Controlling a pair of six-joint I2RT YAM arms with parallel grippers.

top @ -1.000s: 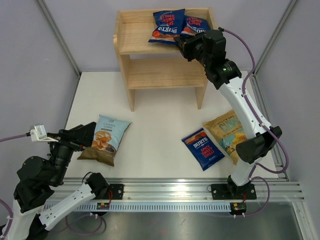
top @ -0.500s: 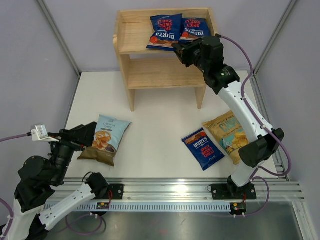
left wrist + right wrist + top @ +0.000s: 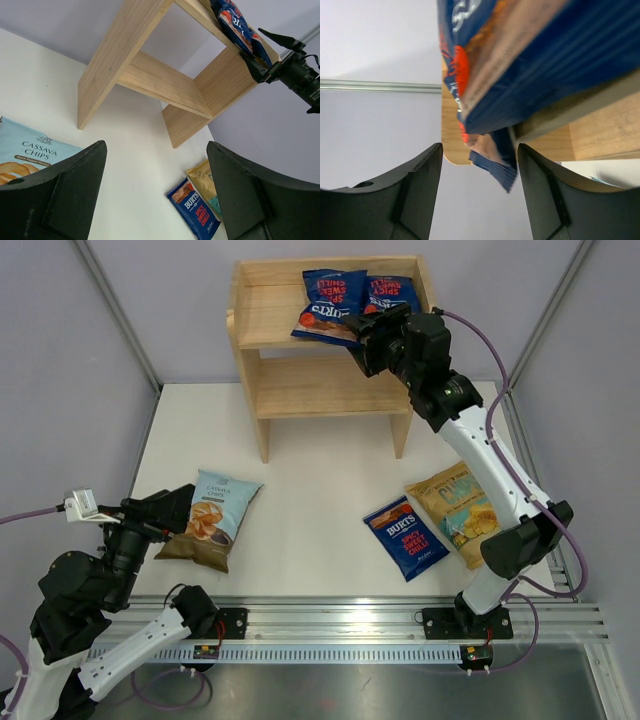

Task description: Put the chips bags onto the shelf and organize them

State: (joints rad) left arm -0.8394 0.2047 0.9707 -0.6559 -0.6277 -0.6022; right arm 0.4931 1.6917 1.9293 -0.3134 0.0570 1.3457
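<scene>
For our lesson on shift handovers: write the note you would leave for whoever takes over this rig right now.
Left gripper: open, empty, near the pale blue bag on the table.
Right gripper: open, at the top front edge of the shelf.
Done: left dark blue bag, overhanging the front, and right dark blue bag lie on the top tier.
Remaining: pale blue bag, third dark blue bag, tan-yellow bag, all on the table.

The pale blue bag (image 3: 30, 155) reads "CASSAVA CHIPS"; a dark blue bag (image 3: 405, 537) reads "BURTS SPICY SWEET CHILLI".

Five chips bags (image 3: 332, 302) (image 3: 392, 292) (image 3: 405, 537) (image 3: 212, 515) (image 3: 455, 508), one wooden shelf (image 3: 290, 385), two arms (image 3: 100, 580) (image 3: 480, 440)
</scene>
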